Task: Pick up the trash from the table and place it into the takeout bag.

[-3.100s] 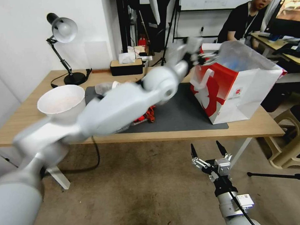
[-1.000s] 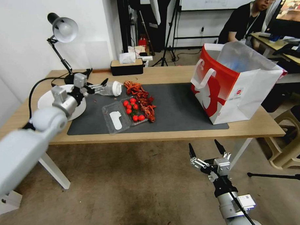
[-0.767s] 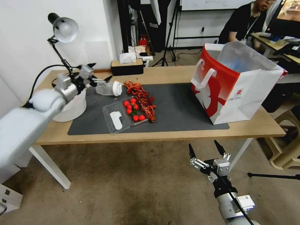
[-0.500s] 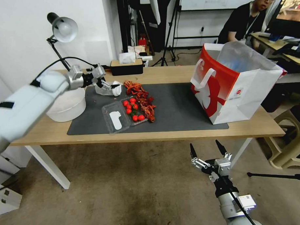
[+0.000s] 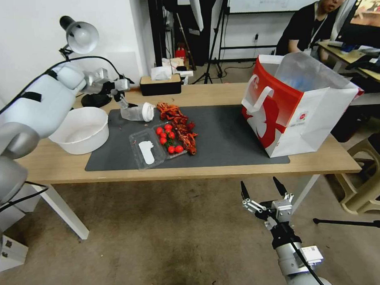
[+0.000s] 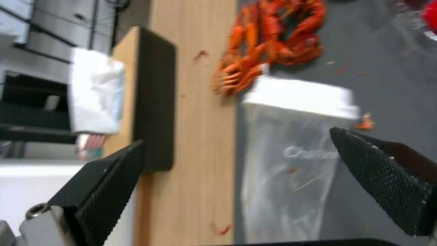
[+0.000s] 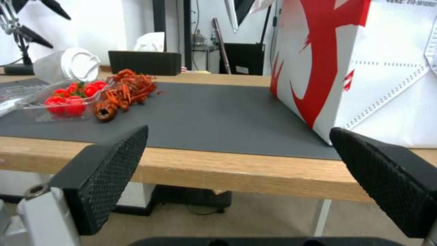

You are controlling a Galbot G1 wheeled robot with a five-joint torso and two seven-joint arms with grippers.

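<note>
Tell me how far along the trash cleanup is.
Partly done: the takeout bag already holds something bluish. In hand: the left gripper, open, hovers over the clear white-capped container. Left: that container, the white bowl, tomato tray, crayfish shells. The right gripper waits in front of the table.

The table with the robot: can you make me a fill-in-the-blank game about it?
1. The left end effector hovers open over the clear ____ with a white cap.
2. The tomatoes are colored ____.
3. The bag stands on the mat's ____ end.
4. The right end effector waits ____ the table edge.

Missing words: cup; red; right; in front of
</note>
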